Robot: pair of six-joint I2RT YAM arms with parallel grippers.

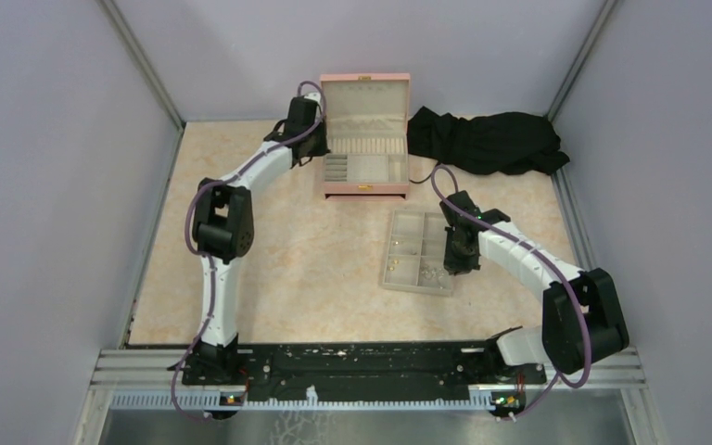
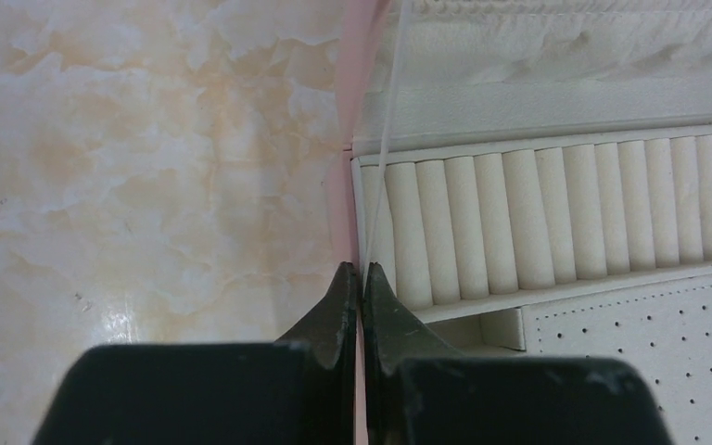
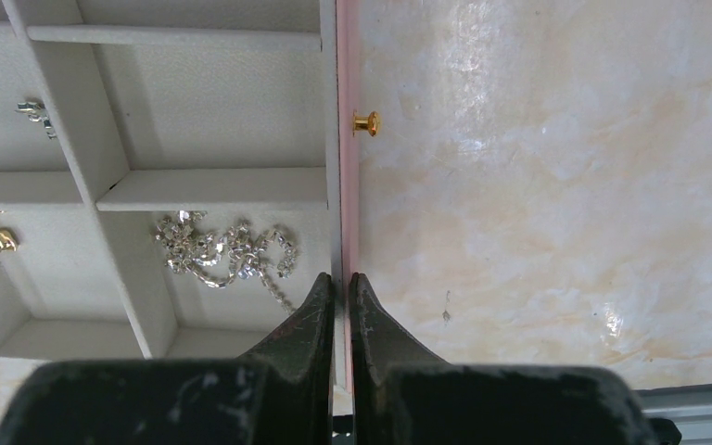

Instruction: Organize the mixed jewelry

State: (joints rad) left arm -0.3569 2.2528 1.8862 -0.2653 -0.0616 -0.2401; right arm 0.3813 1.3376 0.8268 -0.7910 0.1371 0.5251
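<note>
Marble-look table (image 1: pixel 315 269) lay below. From above, a pink box (image 1: pixel 365 188) sat far, a beige tray (image 1: pixel 414 288) nearer, tiny jewelry (image 1: pixel 431 273) in its pockets. Left wrist: the left gripper (image 2: pixel 360 278) pinched shut on the thin pale ribbon at the box's left side. Right wrist: the right gripper (image 3: pixel 340 287) pinched the tray's right wall, beside a sparkly chain (image 3: pixel 227 252). Holding level should keep pieces in, I think.

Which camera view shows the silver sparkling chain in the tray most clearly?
The right wrist view: the chain lies close and sharp in a tray compartment. Top external shows only a pale speck. Left wrist misses it.
</note>
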